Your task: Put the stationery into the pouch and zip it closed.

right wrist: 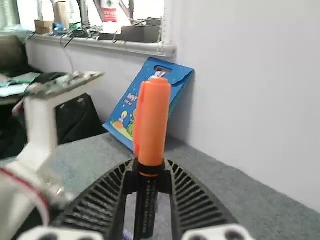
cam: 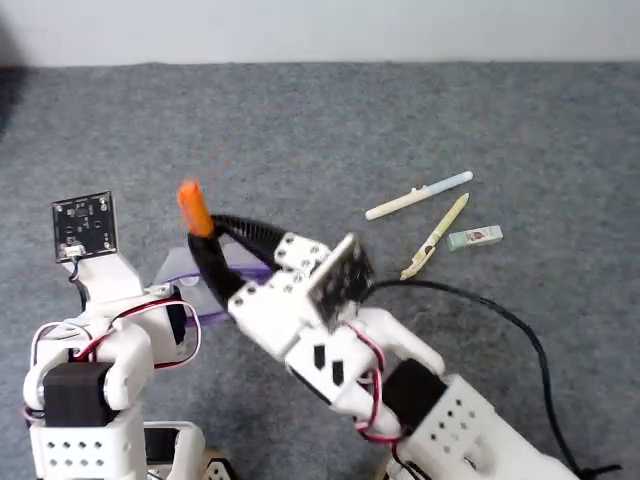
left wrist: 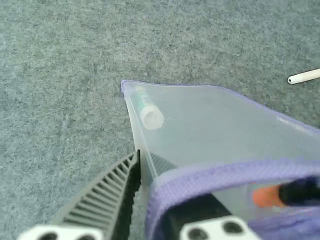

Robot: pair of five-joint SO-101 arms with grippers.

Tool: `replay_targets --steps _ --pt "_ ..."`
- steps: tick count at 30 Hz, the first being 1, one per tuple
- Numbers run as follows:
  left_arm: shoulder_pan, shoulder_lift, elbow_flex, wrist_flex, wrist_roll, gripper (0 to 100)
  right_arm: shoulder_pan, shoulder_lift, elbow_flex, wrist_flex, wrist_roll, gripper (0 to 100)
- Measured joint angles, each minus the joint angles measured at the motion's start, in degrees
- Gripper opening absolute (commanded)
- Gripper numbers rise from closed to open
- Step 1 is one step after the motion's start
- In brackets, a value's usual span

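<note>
Hand, left (left wrist: 146, 167): pressed together on the near wall of the pouch (left wrist: 210, 125), just under its purple-trimmed mouth, holding that edge lifted off the grey surface (cam: 520, 110). Pouch: clear plastic, unzipped, at the left-centre of the surface between the two arms. Contents: one green-and-white stick (left wrist: 147, 112), lodged in the far corner. Hand, right (right wrist: 150, 172): pinching the black barrel of a marker (right wrist: 151, 120), orange cap pointing up, poised over the pouch. An orange-and-black length shows through the plastic near the mouth and is judged to be this marker. Whether its end is already inside cannot be told. Loose items, to the right and well apart from the pouch: white pen (cam: 420, 195); yellow pen (cam: 435, 238); green block (cam: 474, 237), probably an eraser, just beside the yellow pen. Step in hand, as judged: feeding the marker into the pouch. Handling note: keep the left pinch firm so the mouth gapes. Lower the barrel along the length of the pouch, not against its wall, since a push there could drag the plastic out of the pinch. Let go only once most of the barrel is past the trim.
</note>
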Motion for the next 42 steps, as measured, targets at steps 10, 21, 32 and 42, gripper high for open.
replay_targets --steps 10,21,32,42 --pt "0.0 0.0 0.09 0.0 0.0 1 -2.2 -10.64 1.05 17.58 3.08 24.1" --pt "0.0 0.0 0.09 0.0 0.0 1 -2.02 -11.43 -1.76 19.34 3.08 14.3" --pt "0.0 0.0 0.09 0.0 0.0 1 19.25 -8.18 -8.53 27.87 -6.51 4.6" --pt "0.0 0.0 0.09 0.0 0.0 1 38.68 16.18 -29.45 50.2 -18.81 4.7"
